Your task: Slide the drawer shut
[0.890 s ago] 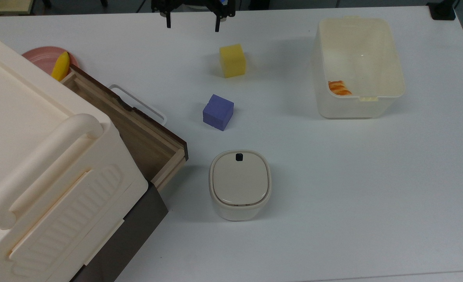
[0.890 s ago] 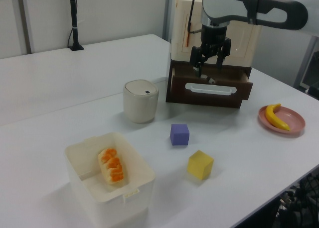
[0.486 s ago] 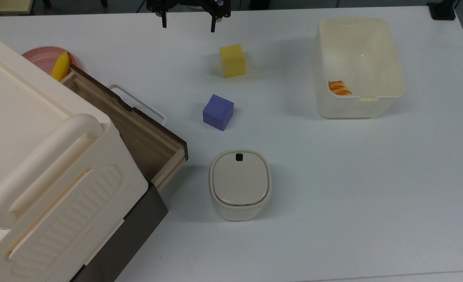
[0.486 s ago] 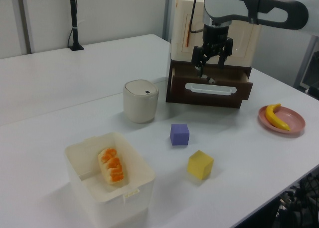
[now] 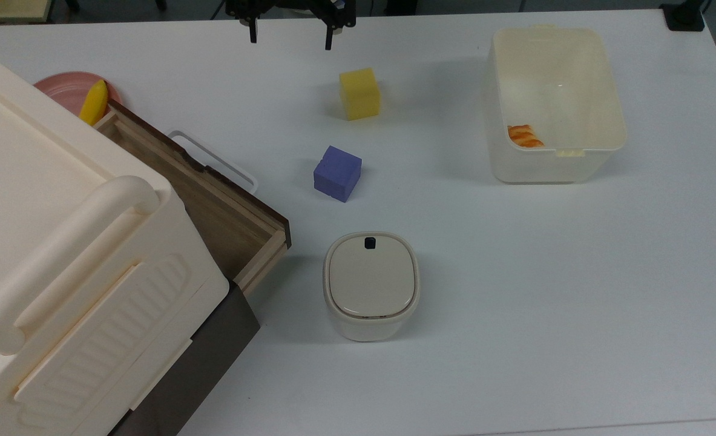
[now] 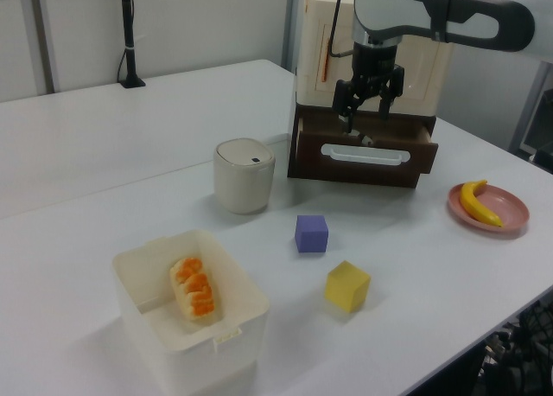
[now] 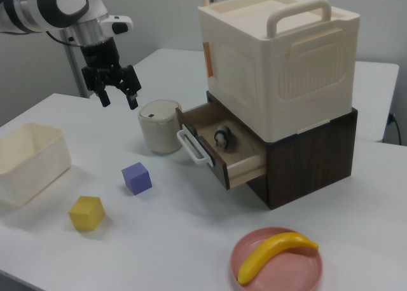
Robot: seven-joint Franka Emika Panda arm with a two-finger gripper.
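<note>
You have a white table (image 5: 515, 303) under everything. In the top view the gripper (image 5: 289, 36) hangs at the upper edge of the frame, left of centre, fingers spread wide and pinching nothing. The drawer (image 5: 212, 206) sits at the left, pulled out from under a cream box (image 5: 61, 242), its dark front panel and white loop handle (image 5: 212, 160) facing the upper right. A pink plate (image 5: 70, 85) with a banana (image 5: 93, 102) peeks out at the upper left. A yellow cube (image 5: 360, 93) lies upper centre, a purple cube (image 5: 337, 173) below it, and a lidded container (image 5: 371, 286) lower centre, near the drawer's corner. A translucent bin (image 5: 554, 103) stands at the upper right with an orange-striped item (image 5: 525, 135) inside.

In the left view you see grey wall panels behind the table. The gripper (image 6: 366, 111) hangs at the upper right of the frame, in line with the drawer (image 6: 363, 154). The container (image 6: 244, 175) is at centre left, the bin (image 6: 190, 314) at the lower left, the plate (image 6: 488, 207) at the right edge.

In the right view the gripper (image 7: 116, 93) is at the upper left, spread, above the table and well apart from the handle (image 7: 193, 147). The drawer (image 7: 222, 148) stands open at centre, a small dark round object (image 7: 222, 138) lying inside. The plate (image 7: 276, 259) fills the lower right.
</note>
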